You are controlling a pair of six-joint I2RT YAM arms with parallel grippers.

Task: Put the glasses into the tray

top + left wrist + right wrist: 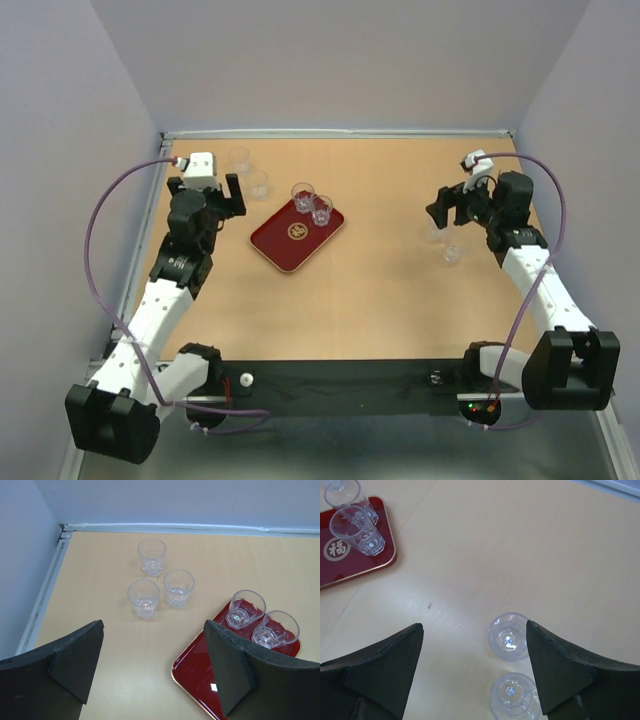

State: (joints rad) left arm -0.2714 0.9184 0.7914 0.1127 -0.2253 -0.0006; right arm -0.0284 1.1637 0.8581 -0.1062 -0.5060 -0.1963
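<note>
Gaping wide and empty, left end effector [152, 626] and right end effector [474, 626] flank tray [279, 245].

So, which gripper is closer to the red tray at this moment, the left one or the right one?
Left. The left gripper hovers just off the tray's left side; the right gripper is clearly farther, by two glasses to the tray's right.

1. All three views bright; light even and diffuse, from above.
2. Worktop [400, 300]: no hard shadows; only faint soft ones beside the glasses [144, 597].
3. Tray [195, 670]: small white glare spot, left wrist view.
4. Left pincer [153, 627] and right pincer [475, 630]: near-lens fingers dark, edges slightly soft.
5. Top view coarse; clear glasses barely resolved.
</note>
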